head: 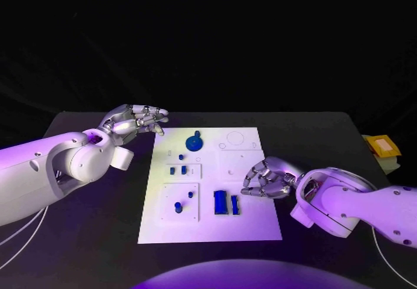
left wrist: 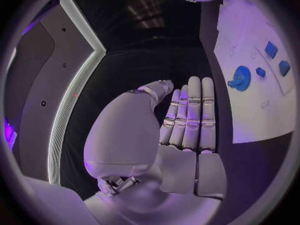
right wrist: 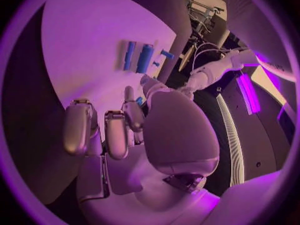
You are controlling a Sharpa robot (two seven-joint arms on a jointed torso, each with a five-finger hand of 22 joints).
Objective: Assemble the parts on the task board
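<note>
Over the task board [head: 252, 229] on the counter | my right hand [head: 267, 179] curls its fingers, seemingly empty, beside two blue bars [head: 226, 203] | left hand [head: 137, 123] open, off-board | risk: a blind reach nudges bars askew.

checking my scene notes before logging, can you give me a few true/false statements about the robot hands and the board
1. The left robot hand is beside the far left corner of the task board. True.
2. The right robot hand holds a blue part. False: nothing shows in it; it sits at the board's right edge, fingers curled.
3. A round blue gear-like part sits in the board's far half. True.
4. The two long blue bars lie off the board on the black table. False: they lie on the board, near the right robot hand.
5. The left robot hand grips the gear-like part. False: its fingers are extended with nothing in them.
</note>
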